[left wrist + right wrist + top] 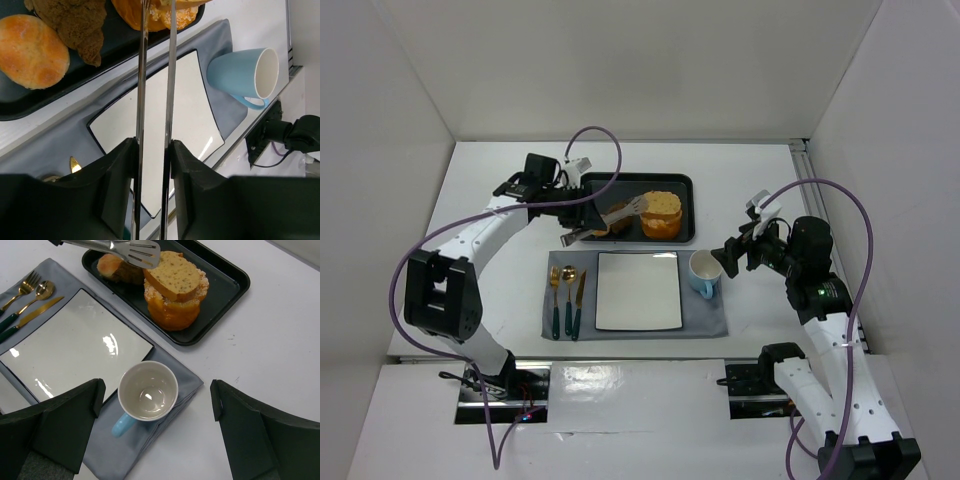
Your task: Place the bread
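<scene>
The bread (176,274), a flat golden-tan slice, lies tilted on top of a thick orange cake stack (172,310) in the black tray (225,285). It also shows from above as the bread (661,202). My left gripper (153,145) (568,207) is shut on a pair of metal tongs (170,75). The tongs (131,249) reach to the slice's left edge, with the slotted upper blade over that edge. My right gripper (156,390) (736,256) hangs open above the cup, holding nothing.
A white square plate (638,290) lies on a grey placemat (710,318), with a gold fork, spoon and knife (567,298) to its left. A blue cup (705,272) stands at its right. An orange roll (31,50) and a dark-brown roll (80,25) share the tray.
</scene>
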### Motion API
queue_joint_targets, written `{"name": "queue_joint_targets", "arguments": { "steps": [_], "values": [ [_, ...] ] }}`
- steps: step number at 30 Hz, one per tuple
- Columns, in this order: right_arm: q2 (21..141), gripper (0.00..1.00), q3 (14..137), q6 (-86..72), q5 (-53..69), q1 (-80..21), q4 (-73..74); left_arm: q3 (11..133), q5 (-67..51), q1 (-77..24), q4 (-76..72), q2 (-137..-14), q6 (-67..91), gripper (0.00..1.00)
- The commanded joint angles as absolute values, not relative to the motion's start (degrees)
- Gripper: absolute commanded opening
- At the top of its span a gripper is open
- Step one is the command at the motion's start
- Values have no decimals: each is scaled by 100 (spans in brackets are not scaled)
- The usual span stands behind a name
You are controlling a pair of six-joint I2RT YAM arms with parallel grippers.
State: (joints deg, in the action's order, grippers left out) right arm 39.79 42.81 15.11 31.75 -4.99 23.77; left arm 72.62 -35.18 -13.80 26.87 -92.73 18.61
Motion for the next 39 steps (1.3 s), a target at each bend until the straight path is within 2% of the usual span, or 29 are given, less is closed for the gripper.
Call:
{"name": "queue_joint_targets", "arguments": {
  "steps": [1, 3, 10, 11, 24, 31, 37, 39],
  "values": [
    [3894, 100, 4500, 1573, 3190, -519, 2373, 7339, -3928, -1406, 2566, -9343, 1872, 45],
    [3894, 100, 4500, 1573, 3190, -519, 2373, 7339, -3990, -1406, 2566, -9404, 1925, 34],
    [3841, 100, 4447, 1573, 3190, -519, 2373, 7339, -4131, -1293, 2566, -9466, 1977, 11],
    [3841, 100, 4447, 1573, 3190, -519, 2373, 7339, -4131, -1292, 2488, -9396, 1978, 0],
    [3841, 100, 4447, 1573, 3190, -519, 2373, 6927, -4368, -949, 2417, -8263, 2136, 0],
    [3788, 100, 4447, 1573, 3138, -519, 2373, 5320, -4175, -949, 2426, -6726, 2197, 0],
    [3788, 100, 4447, 1573, 3138, -519, 2373, 4553, -3850, -1316, 2689, -5294, 2407, 0],
    [3788, 100, 4447, 1573, 3138, -519, 2320, 4482, -3692, -1511, 2785, -5221, 2487, 0]
  ]
}}
